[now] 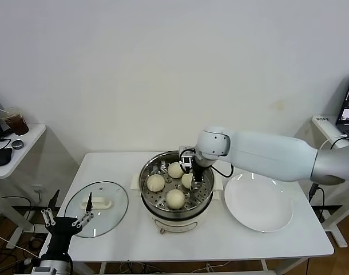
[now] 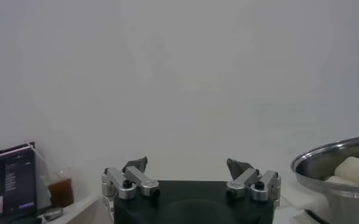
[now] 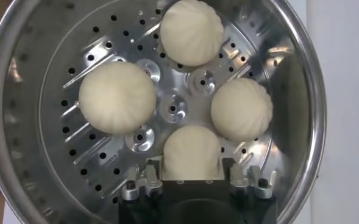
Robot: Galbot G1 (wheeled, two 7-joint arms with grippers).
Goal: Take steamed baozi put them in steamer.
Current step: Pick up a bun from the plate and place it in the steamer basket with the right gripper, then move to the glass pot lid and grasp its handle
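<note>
The left gripper (image 1: pixel 67 215) hangs parked off the table's (image 1: pixel 220 238) front left corner, left of the steamer (image 1: pixel 177 213), jaws spread wide with nothing between them; in its own wrist view the two fingertips (image 2: pixel 136 165) stand far apart against the bare wall. Between it and the steamer, the glass lid (image 1: pixel 98 215) lies flat on the table, just left of the steamer.

The steamer sits mid-table, and all four steamed baozi (image 3: pixel 117 97) rest on its perforated floor, spaced around the centre. The right gripper (image 1: pixel 193 179) reaches down inside the steamer at its right side, over the fourth bun (image 3: pixel 191 154). In the right wrist view its fingers (image 3: pixel 147 178) flank that bun on either side, jaws parted about as wide as the bun; whether they press on it or stand just clear cannot be told.

Just right of the steamer lies the white plate (image 1: pixel 258 204)
</note>
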